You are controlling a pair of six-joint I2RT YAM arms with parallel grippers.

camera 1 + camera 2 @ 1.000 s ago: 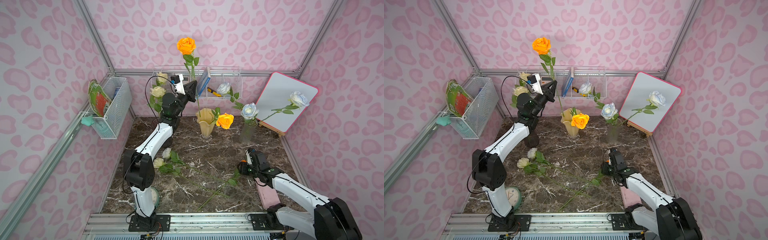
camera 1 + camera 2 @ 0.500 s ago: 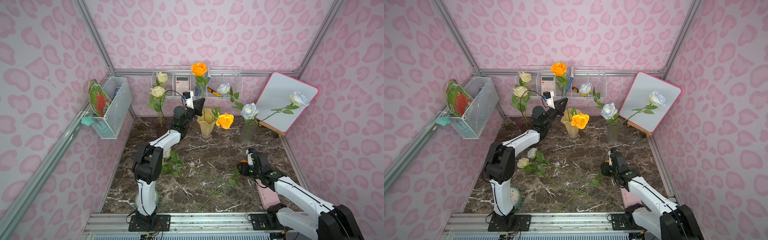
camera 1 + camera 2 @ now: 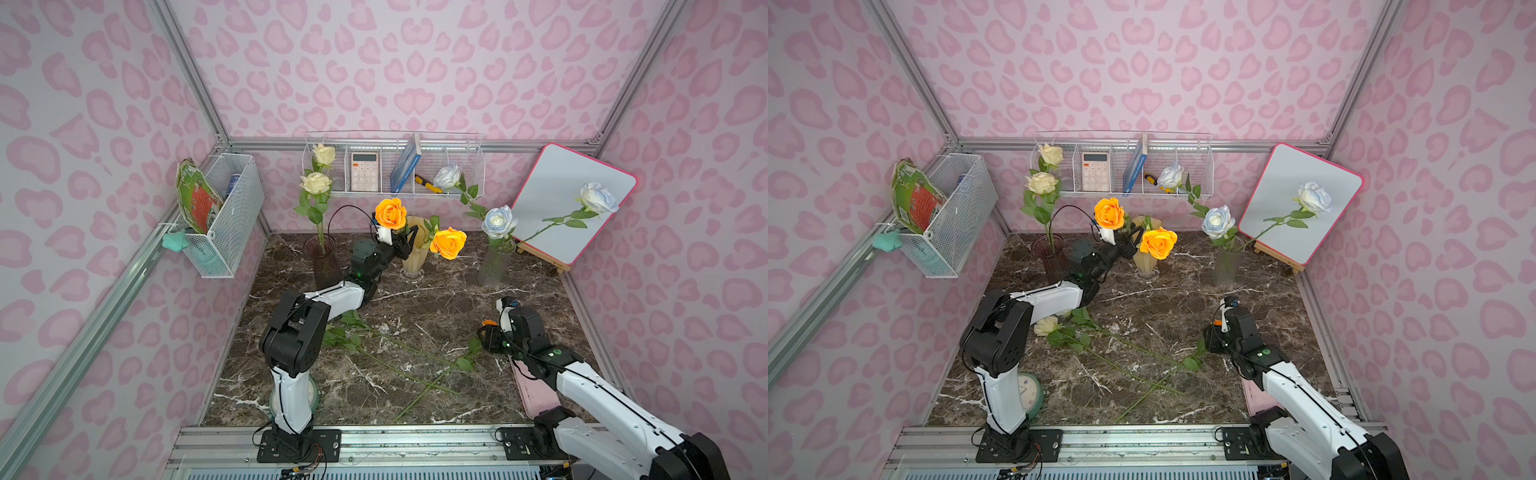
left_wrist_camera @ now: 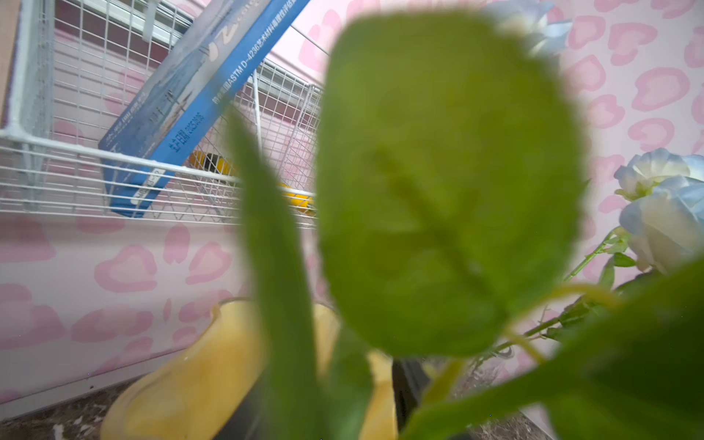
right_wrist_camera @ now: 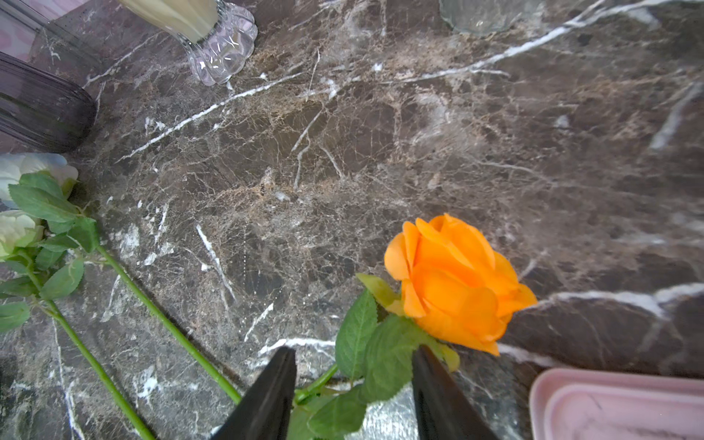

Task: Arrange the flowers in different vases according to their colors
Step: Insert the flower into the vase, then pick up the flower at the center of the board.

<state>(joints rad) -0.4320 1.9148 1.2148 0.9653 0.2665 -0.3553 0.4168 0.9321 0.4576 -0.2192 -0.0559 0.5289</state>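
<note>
Left gripper (image 3: 405,243) at pale yellow vase (image 3: 415,253) holding two orange roses (image 3: 390,212), finger state unclear; right gripper (image 5: 352,396) fingers spread around leafy stem of orange rose (image 5: 457,285) lying on marble tabletop (image 5: 343,152).

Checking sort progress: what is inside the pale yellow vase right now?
Two orange roses rise from the yellow vase, with the left gripper at its rim. The stems' lower ends are hidden by the vase wall and the gripper.
</note>
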